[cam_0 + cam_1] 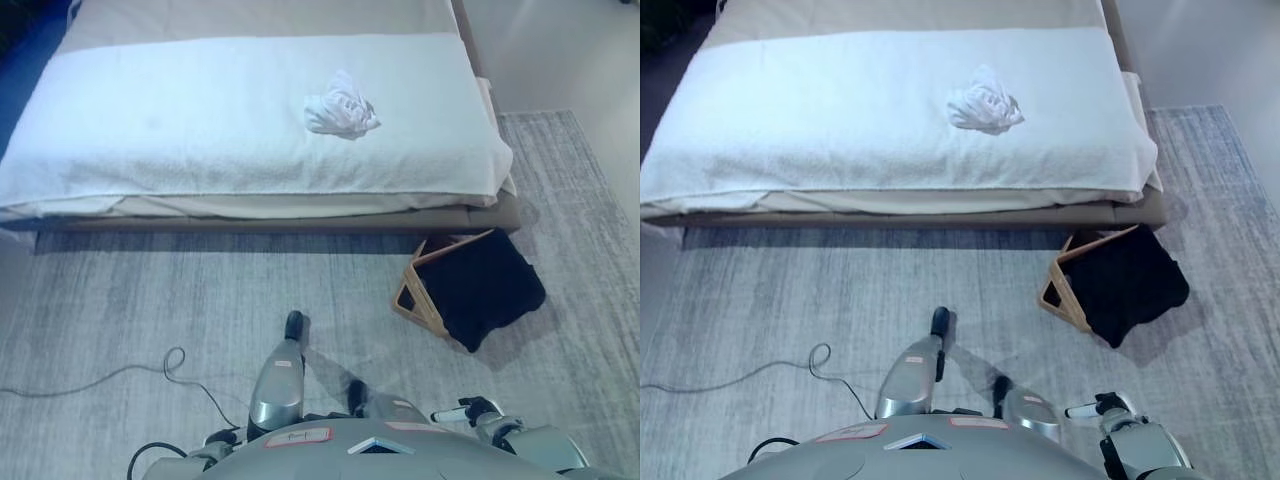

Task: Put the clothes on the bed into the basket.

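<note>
A crumpled white garment (341, 108) lies on the white blanket of the bed (180, 120), right of its middle. The basket (408, 288), a light wooden frame with a black cloth liner (488, 288), stands on the carpet by the bed's near right corner. My left hand (294, 324) hangs low over the carpet in the lower centre, well short of the bed and holding nothing. My right hand (468, 410) is at the bottom right, empty, with relaxed fingers, near my body and apart from the basket.
A grey carpet (150, 300) covers the floor between me and the bed. The bed's foot end runs across the view. Bare floor (580, 50) lies to the right of the bed.
</note>
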### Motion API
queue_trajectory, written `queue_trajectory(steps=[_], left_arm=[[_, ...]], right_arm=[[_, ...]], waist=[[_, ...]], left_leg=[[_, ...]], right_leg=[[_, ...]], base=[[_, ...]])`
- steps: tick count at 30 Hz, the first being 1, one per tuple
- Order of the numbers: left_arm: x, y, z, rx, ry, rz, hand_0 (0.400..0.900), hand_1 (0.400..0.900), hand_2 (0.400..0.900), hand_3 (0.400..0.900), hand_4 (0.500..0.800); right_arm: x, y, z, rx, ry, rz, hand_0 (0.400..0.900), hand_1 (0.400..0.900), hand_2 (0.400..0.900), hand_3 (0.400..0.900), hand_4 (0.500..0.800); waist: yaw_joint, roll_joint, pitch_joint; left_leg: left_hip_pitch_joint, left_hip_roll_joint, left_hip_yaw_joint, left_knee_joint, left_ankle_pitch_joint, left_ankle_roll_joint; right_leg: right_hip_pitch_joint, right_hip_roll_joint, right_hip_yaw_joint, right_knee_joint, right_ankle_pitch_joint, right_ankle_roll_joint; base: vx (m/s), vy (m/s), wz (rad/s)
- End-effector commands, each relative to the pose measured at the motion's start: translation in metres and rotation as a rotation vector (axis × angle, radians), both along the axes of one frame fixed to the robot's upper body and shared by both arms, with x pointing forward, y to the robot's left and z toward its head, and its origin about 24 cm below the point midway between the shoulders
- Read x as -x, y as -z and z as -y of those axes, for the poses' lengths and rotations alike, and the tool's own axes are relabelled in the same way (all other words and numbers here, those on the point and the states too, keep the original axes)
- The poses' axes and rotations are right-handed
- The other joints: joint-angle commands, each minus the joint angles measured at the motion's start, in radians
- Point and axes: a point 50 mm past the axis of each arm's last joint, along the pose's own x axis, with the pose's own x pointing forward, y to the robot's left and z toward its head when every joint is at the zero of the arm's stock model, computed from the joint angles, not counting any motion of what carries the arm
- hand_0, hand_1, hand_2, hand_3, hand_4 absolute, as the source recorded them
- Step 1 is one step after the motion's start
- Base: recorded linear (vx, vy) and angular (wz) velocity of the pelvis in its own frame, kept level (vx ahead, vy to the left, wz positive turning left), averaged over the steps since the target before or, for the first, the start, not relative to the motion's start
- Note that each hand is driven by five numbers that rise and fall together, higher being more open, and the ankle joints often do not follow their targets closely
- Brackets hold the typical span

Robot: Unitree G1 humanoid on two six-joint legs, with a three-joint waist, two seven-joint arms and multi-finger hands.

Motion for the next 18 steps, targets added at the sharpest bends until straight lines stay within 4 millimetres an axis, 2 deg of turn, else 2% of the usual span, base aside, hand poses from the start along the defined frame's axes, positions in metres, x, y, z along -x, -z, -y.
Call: queue_trajectory(steps=[1, 2, 3, 5, 6, 7, 9, 10, 11, 12, 13, 15, 17, 18], left_arm=[[-0.026, -0.011, -0.044, -0.121, 0.019, 0.095, 0.900, 0.900, 0.900, 0.900, 0.800], [-0.033, -0.013, -0.047, -0.127, 0.033, 0.117, 0.900, 0.900, 0.900, 0.900, 0.800], [-0.040, -0.015, -0.049, -0.134, 0.062, 0.129, 0.900, 0.900, 0.900, 0.900, 0.800], [-0.050, -0.017, -0.054, -0.149, 0.081, 0.153, 0.900, 0.900, 0.900, 0.900, 0.800], [-0.053, -0.018, -0.055, -0.151, 0.087, 0.160, 0.900, 0.900, 0.900, 0.900, 0.800], [-0.056, -0.019, -0.055, -0.151, 0.089, 0.168, 0.900, 0.900, 0.900, 0.900, 0.800], [-0.055, -0.018, -0.052, -0.143, 0.094, 0.163, 0.900, 0.900, 0.900, 0.900, 0.800], [-0.054, -0.017, -0.050, -0.137, 0.098, 0.158, 0.900, 0.900, 0.900, 0.900, 0.800], [-0.053, -0.017, -0.049, -0.137, 0.098, 0.157, 0.900, 0.900, 0.900, 0.900, 0.800], [-0.051, -0.016, -0.047, -0.133, 0.105, 0.145, 0.900, 0.900, 0.900, 0.900, 0.800], [-0.048, -0.015, -0.046, -0.132, 0.106, 0.134, 0.900, 0.900, 0.900, 0.900, 0.800], [-0.043, -0.014, -0.046, -0.130, 0.100, 0.117, 0.900, 0.900, 0.900, 0.900, 0.800], [-0.039, -0.013, -0.045, -0.128, 0.094, 0.103, 0.900, 0.900, 0.900, 0.900, 0.800], [-0.036, -0.012, -0.044, -0.122, 0.097, 0.093, 0.900, 0.900, 0.900, 0.900, 0.800]], right_arm=[[-0.019, -0.005, 0.005, 0.013, -0.024, 0.097, 0.900, 0.900, 0.900, 0.900, 0.800], [-0.023, -0.005, 0.004, 0.008, -0.010, 0.116, 0.900, 0.900, 0.900, 0.900, 0.800], [-0.026, -0.005, 0.001, -0.004, -0.004, 0.134, 0.900, 0.900, 0.900, 0.900, 0.800], [-0.022, -0.003, -0.001, -0.010, 0.004, 0.121, 0.900, 0.900, 0.900, 0.900, 0.800], [-0.015, -0.001, -0.002, -0.019, 0.016, 0.105, 0.900, 0.900, 0.900, 0.900, 0.800], [-0.008, -0.001, -0.001, -0.015, 0.034, 0.091, 0.900, 0.900, 0.900, 0.900, 0.800], [-0.001, 0.000, -0.001, -0.018, 0.059, 0.070, 0.900, 0.900, 0.900, 0.900, 0.800], [0.004, 0.001, 0.000, -0.015, 0.070, 0.054, 0.900, 0.900, 0.900, 0.900, 0.800], [0.005, 0.001, 0.000, -0.015, 0.070, 0.053, 0.900, 0.900, 0.900, 0.900, 0.800], [0.010, 0.001, 0.001, -0.014, 0.078, 0.036, 0.900, 0.900, 0.900, 0.900, 0.800], [0.011, 0.002, 0.000, -0.017, 0.081, 0.030, 0.900, 0.900, 0.900, 0.900, 0.800], [0.012, 0.002, -0.001, -0.020, 0.084, 0.026, 0.900, 0.900, 0.900, 0.900, 0.800], [0.011, 0.002, -0.001, -0.021, 0.071, 0.030, 0.900, 0.900, 0.900, 0.900, 0.800], [0.012, 0.002, -0.001, -0.020, 0.077, 0.028, 0.900, 0.900, 0.900, 0.900, 0.800]], waist=[[-0.002, -0.082, -0.045], [-0.018, -0.067, -0.030], [-0.041, -0.054, -0.010], [-0.086, -0.020, 0.032], [-0.108, -0.013, 0.050], [-0.124, -0.007, 0.062], [-0.154, -0.007, 0.071], [-0.169, -0.018, 0.076], [-0.170, -0.012, 0.083], [-0.198, -0.023, 0.081], [-0.210, -0.023, 0.088], [-0.215, -0.018, 0.087], [-0.222, -0.033, 0.079], [-0.223, -0.039, 0.062]], left_leg=[[-0.093, -0.075, 0.022, 0.033, 0.076, 0.099], [-0.042, -0.090, 0.014, 0.003, 0.063, 0.116], [0.010, -0.102, -0.002, -0.029, 0.049, 0.129], [0.112, -0.111, -0.044, -0.084, 0.032, 0.149], [0.169, -0.114, -0.057, -0.112, 0.019, 0.151], [0.219, -0.108, -0.067, -0.135, 0.005, 0.143], [0.278, -0.113, -0.089, -0.159, -0.020, 0.133], [0.312, -0.122, -0.095, -0.176, -0.038, 0.126], [0.327, -0.116, -0.098, -0.182, -0.041, 0.125], [0.384, -0.114, -0.114, -0.219, -0.070, 0.110], [0.409, -0.106, -0.122, -0.222, -0.094, 0.100], [0.465, -0.083, -0.129, -0.222, -0.144, 0.078], [0.519, -0.079, -0.141, -0.222, -0.178, 0.072], [0.544, -0.064, -0.144, -0.222, -0.202, 0.065]], right_leg=[[0.153, -0.193, -0.039, 0.209, 0.431, 0.187], [0.105, -0.163, -0.029, 0.310, 0.472, 0.171], [0.061, -0.128, -0.014, 0.374, 0.471, 0.162], [-0.069, -0.069, -0.049, 0.447, 0.368, 0.137], [-0.117, -0.065, -0.090, 0.426, 0.317, 0.130], [-0.157, -0.079, -0.151, 0.336, 0.266, 0.126], [-0.202, -0.085, -0.182, 0.161, 0.276, 0.143], [-0.220, -0.103, -0.188, 0.028, 0.315, 0.167], [-0.199, -0.097, -0.193, 0.009, 0.320, 0.167], [-0.259, -0.126, -0.162, -0.162, 0.417, 0.213], [-0.297, -0.136, -0.154, -0.238, 0.455, 0.234], [-0.334, -0.160, -0.192, -0.261, 0.485, 0.260], [-0.325, -0.169, -0.202, -0.205, 0.506, 0.253], [-0.318, -0.169, -0.214, -0.182, 0.497, 0.246]], base=[[0.40, 0.276, 0.23], [0.45, 0.282, 0.46], [0.44, 0.246, 0.58], [0.46, 0.171, 0.69], [0.54, 0.065, 0.69], [0.51, -0.006, 0.54], [0.49, -0.101, 0.39], [0.37, -0.106, 0.24], [0.57, -0.169, 0.32], [0.55, -0.166, 0.30], [0.73, -0.250, 0.32], [0.51, -0.237, 0.10], [0.46, -0.302, 0.13], [0.52, -0.385, 0.32]])
